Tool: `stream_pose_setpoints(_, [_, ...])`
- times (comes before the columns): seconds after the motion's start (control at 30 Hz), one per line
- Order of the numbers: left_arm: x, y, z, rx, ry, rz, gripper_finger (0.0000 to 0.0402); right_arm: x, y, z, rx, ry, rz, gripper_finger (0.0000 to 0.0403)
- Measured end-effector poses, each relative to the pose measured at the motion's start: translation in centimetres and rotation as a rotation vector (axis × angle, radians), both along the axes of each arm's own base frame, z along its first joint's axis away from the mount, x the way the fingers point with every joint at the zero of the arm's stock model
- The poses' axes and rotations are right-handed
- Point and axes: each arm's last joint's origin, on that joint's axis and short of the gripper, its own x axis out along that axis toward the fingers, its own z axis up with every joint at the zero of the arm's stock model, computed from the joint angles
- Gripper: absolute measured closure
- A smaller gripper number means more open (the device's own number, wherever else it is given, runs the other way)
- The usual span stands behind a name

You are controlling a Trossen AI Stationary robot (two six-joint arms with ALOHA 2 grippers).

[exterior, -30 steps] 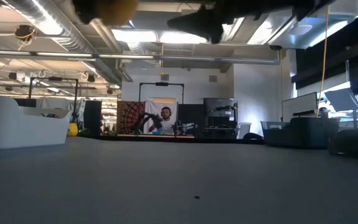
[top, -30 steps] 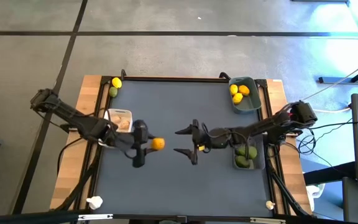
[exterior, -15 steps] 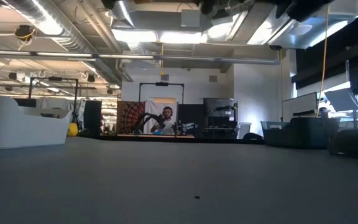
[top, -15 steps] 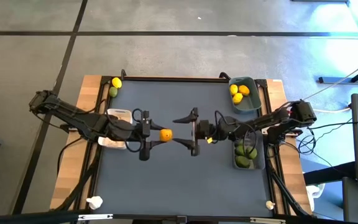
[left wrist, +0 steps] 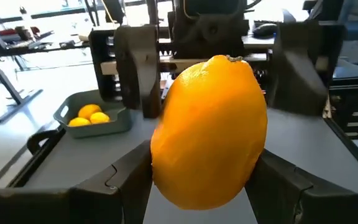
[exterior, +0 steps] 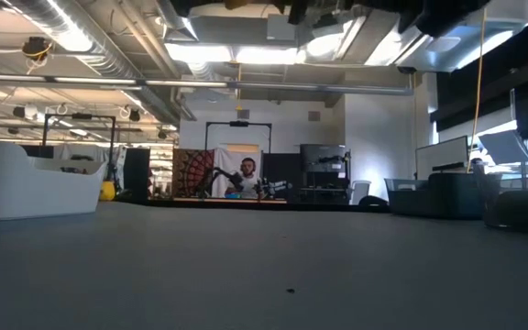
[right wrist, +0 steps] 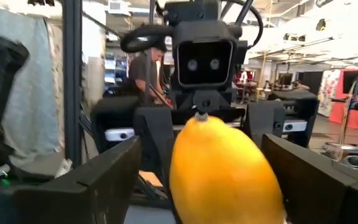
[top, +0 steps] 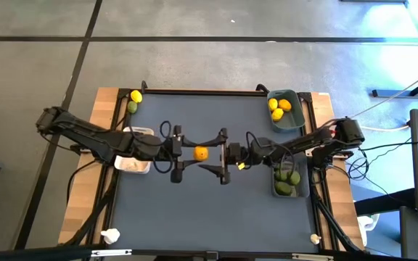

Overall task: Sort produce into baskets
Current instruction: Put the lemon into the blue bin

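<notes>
the left gripper (top: 191, 153) had carried its clamped orange (top: 201, 153) rightward, between the right gripper (top: 218, 154)'s spread fingers (top: 221, 135).

Bright ceiling-light glare in low view, blurred close orange (right wrist: 225, 171), soft tabletop shadows
</notes>
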Motion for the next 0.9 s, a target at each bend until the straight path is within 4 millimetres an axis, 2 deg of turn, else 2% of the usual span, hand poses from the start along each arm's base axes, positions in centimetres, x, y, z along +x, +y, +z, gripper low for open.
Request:
stream_pose_setpoints(0.1, [0.3,0.3,0.1,0.026,-0.02,0.003,0.0188,0.4,0.0,0.1,-0.052,0.011,-0.015,0.0076])
stream_pose_setpoints(0.2, [0.3,0.5,0.2,0.061,-0.024,-0.001,0.0188,0.7,0.0,0.7,-0.111,-0.005,-0.025,0.0095])
stream_pose_setpoints(0.5, [0.4,0.8,0.7,0.097,-0.068,0.028,0.0188,1.5,-2.9,1.6,-0.26,0.039,-0.045,0.0206])
stream_pose_setpoints(0.73, [0.4,1.1,0.9,0.117,-0.078,0.026,0.018,1.1,-3.6,2.4,-0.259,0.028,-0.052,0.0202])
stream_pose_setpoints(0.9, [0.5,1.2,0.9,0.11,-0.086,0.039,0.0148,0.7,-3.7,2.8,-0.196,0.052,-0.076,0.018])
